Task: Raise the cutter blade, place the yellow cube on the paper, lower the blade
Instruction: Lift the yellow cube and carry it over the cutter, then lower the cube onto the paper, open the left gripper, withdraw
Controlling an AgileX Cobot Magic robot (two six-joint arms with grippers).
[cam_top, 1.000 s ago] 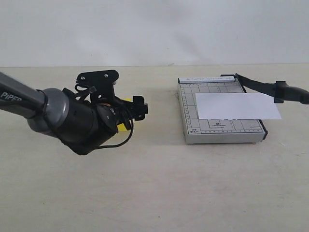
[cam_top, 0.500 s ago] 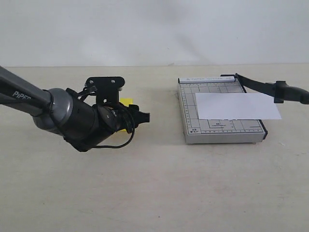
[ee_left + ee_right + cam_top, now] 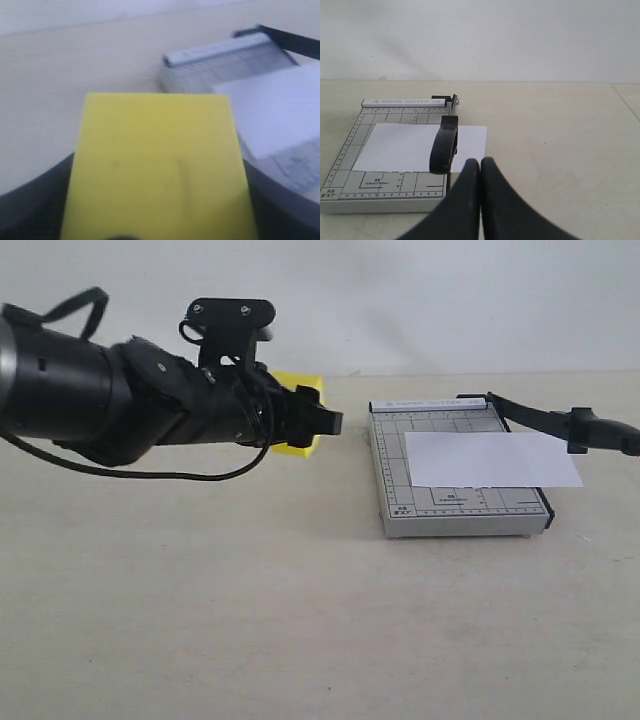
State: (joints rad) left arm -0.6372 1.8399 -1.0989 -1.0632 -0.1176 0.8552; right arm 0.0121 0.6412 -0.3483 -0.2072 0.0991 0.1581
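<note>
Your left gripper (image 3: pixel 318 421) is clamped on the yellow cube (image 3: pixel 297 382) and holds it in the air above the table (image 3: pixel 300 600), to the left of the paper cutter and well apart from it. The left wrist view shows the cube filling the space between the fingers. It seems to be carried high so that it can pass over the rim of the grey gridded base (image 3: pixel 395 475) without catching. The paper (image 3: pixel 490 460) lies flat on that base, its right end overhanging the cutting edge. The cutter blade (image 3: pixel 535 418) angles up from its hinge at the base's back right corner. Its thick handle (image 3: pixel 444 145) appears raised clear of the sheet, which leaves the paper open to receive the cube. Your right gripper (image 3: pixel 480 175) has its fingers pressed together on nothing and hovers near the handle, likely placed there to press the blade down once the cube is set.
</note>
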